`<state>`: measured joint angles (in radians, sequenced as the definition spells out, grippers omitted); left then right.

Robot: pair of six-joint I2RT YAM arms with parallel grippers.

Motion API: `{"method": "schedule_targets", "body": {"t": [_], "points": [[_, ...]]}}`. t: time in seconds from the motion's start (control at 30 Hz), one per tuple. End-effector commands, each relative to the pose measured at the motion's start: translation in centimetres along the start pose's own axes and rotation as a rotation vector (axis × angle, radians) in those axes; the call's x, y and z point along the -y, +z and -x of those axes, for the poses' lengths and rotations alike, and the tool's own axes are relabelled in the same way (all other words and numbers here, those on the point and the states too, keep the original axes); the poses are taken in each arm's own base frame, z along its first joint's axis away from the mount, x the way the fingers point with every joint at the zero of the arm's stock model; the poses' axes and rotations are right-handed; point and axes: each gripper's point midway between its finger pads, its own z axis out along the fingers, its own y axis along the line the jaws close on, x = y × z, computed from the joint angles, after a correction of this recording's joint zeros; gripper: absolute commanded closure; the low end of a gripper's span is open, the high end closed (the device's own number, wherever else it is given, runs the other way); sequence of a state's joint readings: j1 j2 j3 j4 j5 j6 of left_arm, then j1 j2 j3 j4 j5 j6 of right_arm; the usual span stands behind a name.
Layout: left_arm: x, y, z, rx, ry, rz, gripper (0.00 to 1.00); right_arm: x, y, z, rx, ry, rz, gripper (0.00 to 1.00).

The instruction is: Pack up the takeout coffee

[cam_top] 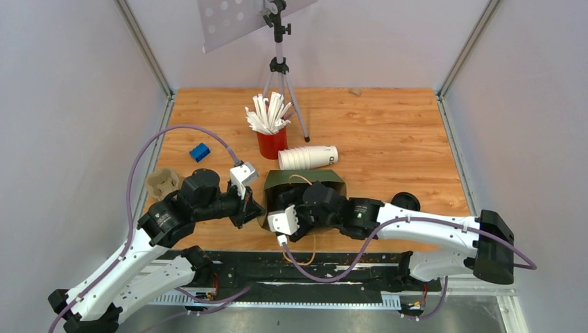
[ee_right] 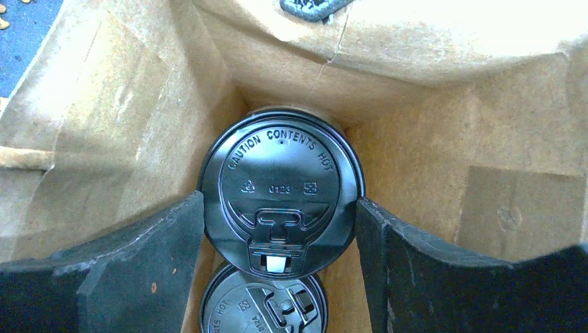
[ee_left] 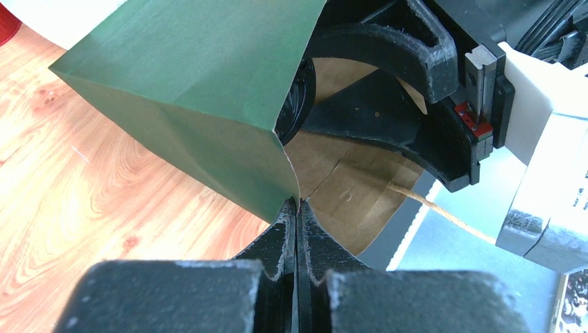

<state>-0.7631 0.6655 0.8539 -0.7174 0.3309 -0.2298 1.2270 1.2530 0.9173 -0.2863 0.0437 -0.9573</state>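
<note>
A green paper bag [cam_top: 305,178] lies in the middle of the table with its mouth toward the arms. My left gripper [ee_left: 297,204] is shut on the edge of the bag's mouth [ee_left: 187,83], pinching the paper. My right gripper [ee_right: 279,201] reaches into the brown inside of the bag [ee_right: 430,166]. Its two fingers press either side of the takeout coffee [ee_right: 281,187], whose black lid faces the camera. A second black-lidded cup [ee_right: 263,305] sits just below it in the bag. In the top view the bag and the wrist hide the right fingers.
A red cup of white straws [cam_top: 272,139] and a lying stack of white cups [cam_top: 308,157] are behind the bag. At the left are a blue block [cam_top: 200,152] and a cardboard cup carrier [cam_top: 161,184]. A loose black lid [cam_top: 405,201] lies at the right. A tripod [cam_top: 279,69] stands at the back.
</note>
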Motion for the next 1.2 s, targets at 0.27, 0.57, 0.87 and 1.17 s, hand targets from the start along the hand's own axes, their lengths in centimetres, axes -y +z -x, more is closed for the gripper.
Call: {"method": "schedule_targets", "body": {"t": [0.27, 0.57, 0.87, 1.17], "points": [[0.1, 0.0, 0.0, 0.009, -0.003, -0.010, 1.00, 2.3, 1.0, 3.1, 0.114, -0.031, -0.025, 0.32], [0.3, -0.1, -0.2, 0.000, -0.003, -0.014, 0.99, 2.9, 2.0, 0.9, 0.073, 0.001, -0.033, 0.32], [0.2, -0.3, -0.4, -0.011, -0.002, -0.010, 0.99, 2.0, 2.9, -0.2, 0.043, -0.037, 0.000, 0.32], [0.1, -0.2, -0.4, -0.015, -0.004, -0.007, 0.99, 2.2, 3.5, 0.0, 0.061, -0.021, -0.014, 0.32]]}}
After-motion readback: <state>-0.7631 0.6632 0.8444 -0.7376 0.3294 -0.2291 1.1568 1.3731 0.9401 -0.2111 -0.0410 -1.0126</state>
